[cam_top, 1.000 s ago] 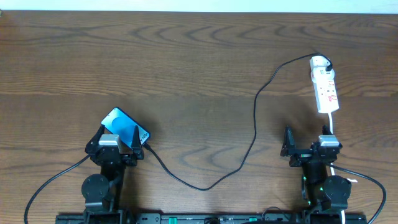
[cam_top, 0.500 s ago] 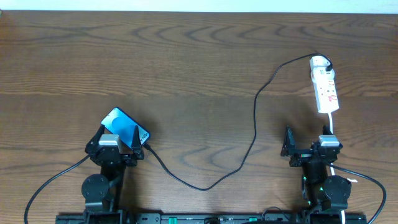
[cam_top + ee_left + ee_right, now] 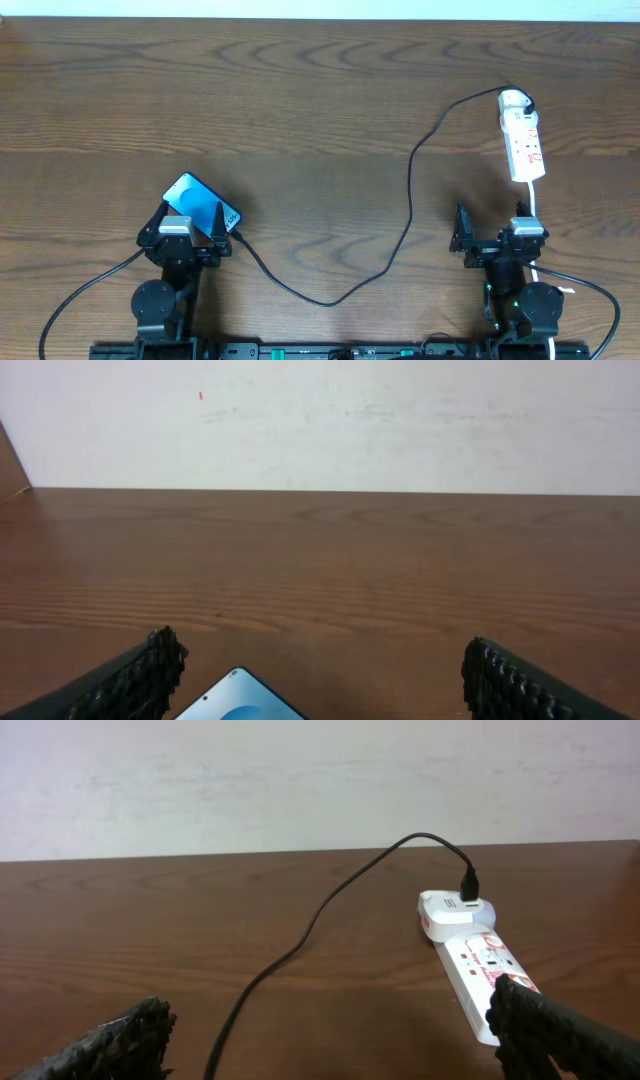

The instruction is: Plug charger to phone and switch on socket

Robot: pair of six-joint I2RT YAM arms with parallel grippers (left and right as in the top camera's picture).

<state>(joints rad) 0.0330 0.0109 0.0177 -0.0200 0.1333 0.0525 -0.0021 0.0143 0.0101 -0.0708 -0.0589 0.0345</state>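
Black left claw [image 3: 186, 224] stands spread well above the phone [image 3: 196, 198], probably glassy and slippery; right claw [image 3: 492, 230] is spread too, empty. The charger [image 3: 410, 190] looks limp, best pinched at its stiff tip beside the phone. Far right lies the socket [image 3: 524, 145], seemingly light, likely to slide.

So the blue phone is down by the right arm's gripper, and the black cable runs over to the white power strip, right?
No, the phone lies by the left gripper, not the right gripper, which has nothing between its open fingers. The overhead view shows it. The black cable does run over to the white power strip.
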